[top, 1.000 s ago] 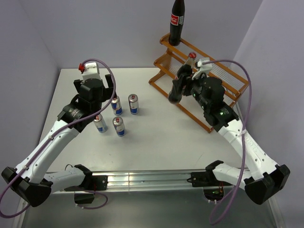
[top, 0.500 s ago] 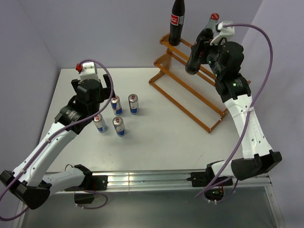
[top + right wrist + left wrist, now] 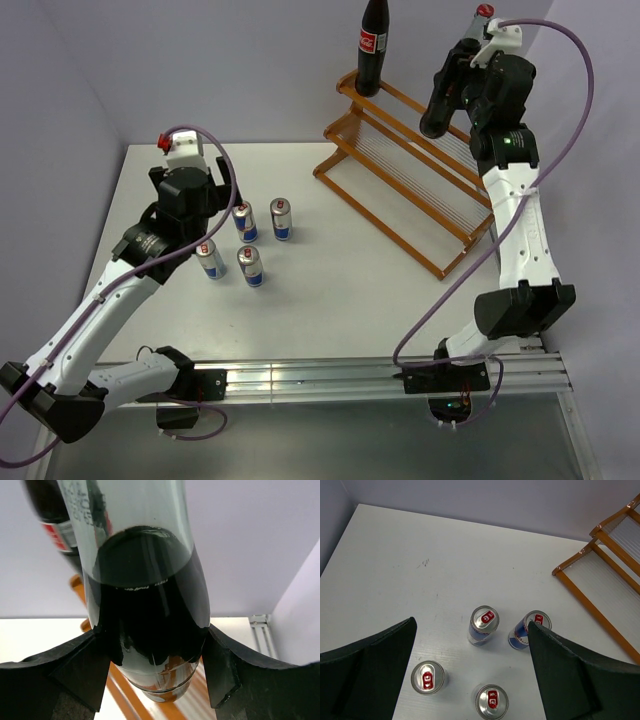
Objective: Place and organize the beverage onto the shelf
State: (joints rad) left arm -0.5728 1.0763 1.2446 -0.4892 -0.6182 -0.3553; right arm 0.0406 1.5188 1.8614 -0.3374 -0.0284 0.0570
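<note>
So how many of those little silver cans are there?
4. All stand upright on the table near the left gripper: far-left can, far-right can, near-left can, near-right can. None seems hidden.

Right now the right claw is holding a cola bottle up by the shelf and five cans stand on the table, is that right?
Not quite: four cans stand on the table, not five, as the left wrist view shows. The right claw is indeed holding a cola bottle up by the shelf.
</note>
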